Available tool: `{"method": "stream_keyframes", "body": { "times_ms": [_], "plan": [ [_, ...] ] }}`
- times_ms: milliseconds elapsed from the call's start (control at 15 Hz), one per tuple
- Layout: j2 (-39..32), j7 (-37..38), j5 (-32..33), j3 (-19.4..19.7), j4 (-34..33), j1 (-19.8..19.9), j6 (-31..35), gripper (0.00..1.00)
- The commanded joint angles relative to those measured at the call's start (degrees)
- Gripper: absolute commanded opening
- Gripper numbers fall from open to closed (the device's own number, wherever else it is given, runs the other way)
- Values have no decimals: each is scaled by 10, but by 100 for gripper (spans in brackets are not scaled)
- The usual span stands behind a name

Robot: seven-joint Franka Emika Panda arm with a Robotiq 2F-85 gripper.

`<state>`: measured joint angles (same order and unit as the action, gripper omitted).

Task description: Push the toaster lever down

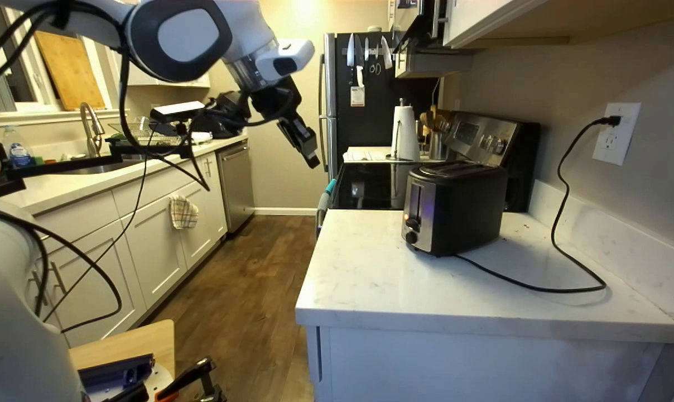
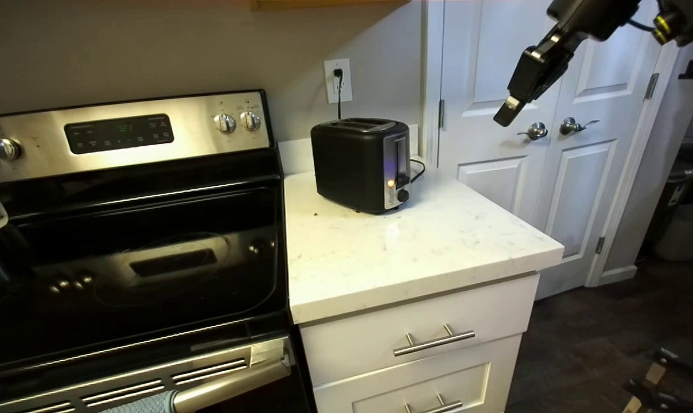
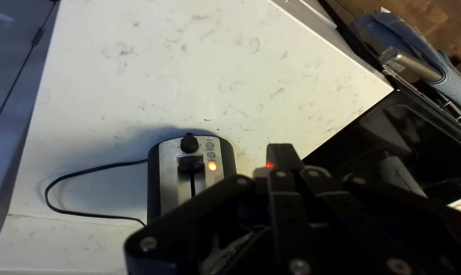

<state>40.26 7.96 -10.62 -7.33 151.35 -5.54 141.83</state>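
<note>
Because the gripper (image 3: 282, 154) sits nearest in my wrist view, I check it first: its jaws meet with no gap I can make out and nothing between them, a blunt tip I judge well suited to pressing something small. In both exterior views it hangs well apart from the toaster (image 2: 349, 166), touching nothing, which I'd want once a press is finished. Past it, the toaster lever (image 3: 191, 163) lies at the low end of its slot (image 3: 192, 185), just above the black knob (image 3: 189, 144), and an orange light (image 3: 212, 166) glows alongside, so I take the push as done and the lever as latched. The toaster stands upright on the countertop (image 2: 392, 246), its steel end face (image 2: 390, 160) turned toward the arm (image 1: 186, 36), presumably so I can get at that slot. Its cord (image 1: 566, 290) lies slack across the surface, probably to spare the toaster a tug, and plugs into the wall outlet (image 1: 609, 146), which would explain the glow. Farther off, just beside the countertop, comes the stove (image 1: 365, 192); beyond that, knives (image 1: 350, 51) hang on the side of the fridge (image 1: 384, 106), likely for easy reach.
</note>
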Motion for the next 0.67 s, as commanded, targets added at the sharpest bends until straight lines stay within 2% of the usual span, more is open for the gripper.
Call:
{"method": "stream_keyframes", "body": {
  "times_ms": [0, 267, 600],
  "plan": [
    [14, 19, 6, -3, 0, 0, -18, 3],
    [37, 39, 10, -14, 8, 11, -35, 25],
    [37, 39, 10, -14, 9, 12, -35, 25]
  ]
}}
